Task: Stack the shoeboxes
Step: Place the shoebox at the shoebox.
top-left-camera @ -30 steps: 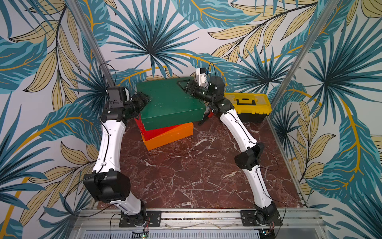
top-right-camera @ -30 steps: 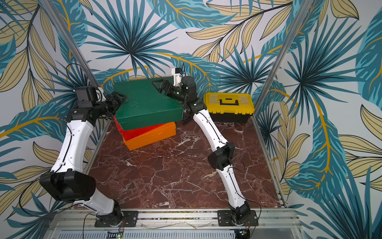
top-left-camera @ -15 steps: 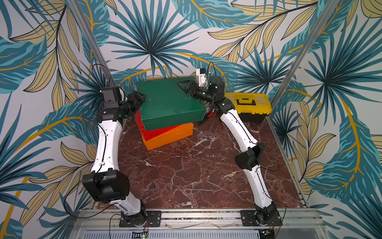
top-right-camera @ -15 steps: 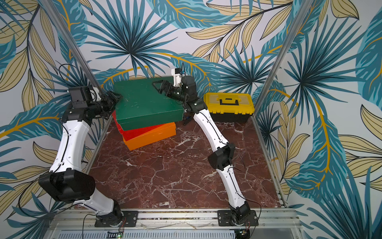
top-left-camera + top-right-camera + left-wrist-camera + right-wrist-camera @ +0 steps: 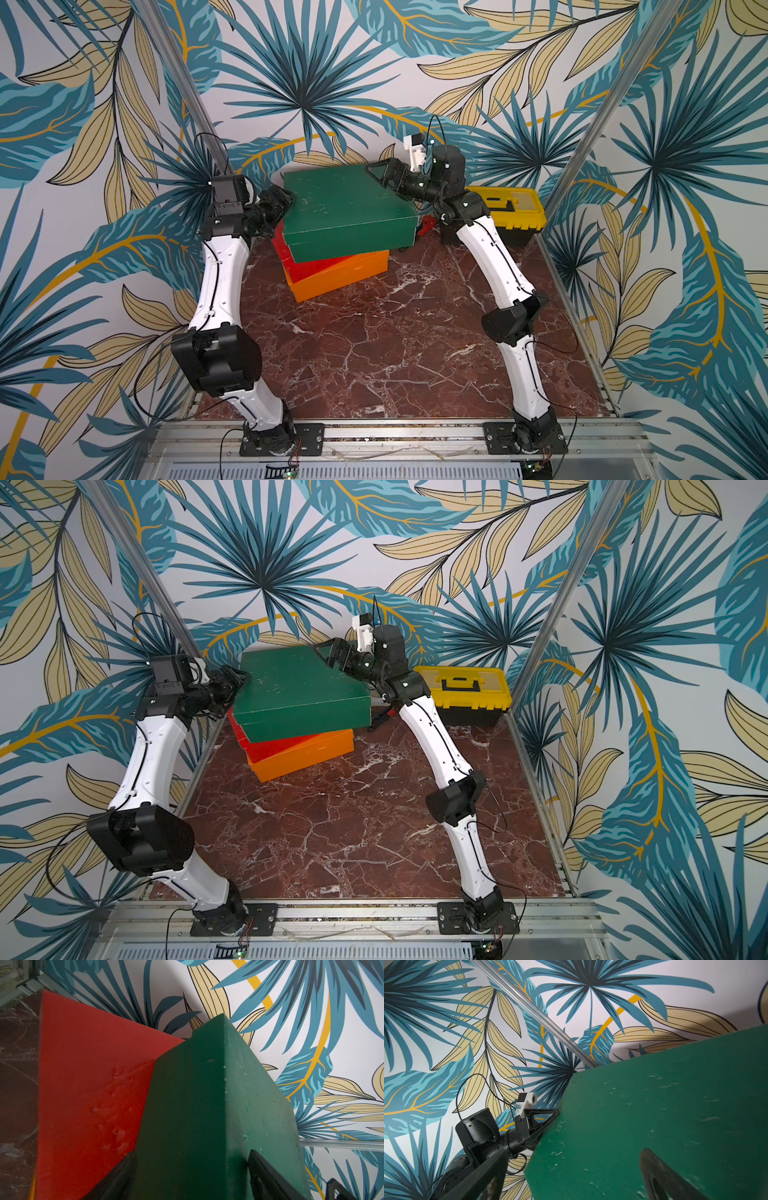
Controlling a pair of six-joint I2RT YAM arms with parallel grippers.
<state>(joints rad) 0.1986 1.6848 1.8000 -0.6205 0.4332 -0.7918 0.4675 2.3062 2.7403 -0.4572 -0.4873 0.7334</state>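
Your left gripper (image 5: 289,199) straddles the green box (image 5: 345,208) at its left corner; right gripper (image 5: 380,176), fingers spread wide, straddles the far right corner

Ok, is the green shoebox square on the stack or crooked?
Crooked: the green shoebox is twisted over the red shoebox and orange shoebox, whose corners stick out.

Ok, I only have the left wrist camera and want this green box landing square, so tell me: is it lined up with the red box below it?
Observer: No. In both top views the green box is turned against the red box and the orange box under it.
Operator: Which end sticks out?
Observer: The end toward the yellow toolbox, past the orange box's end.
Operator: And the right gripper?
Observer: The right gripper is at the green box's far corner on that side, one finger over its lid.
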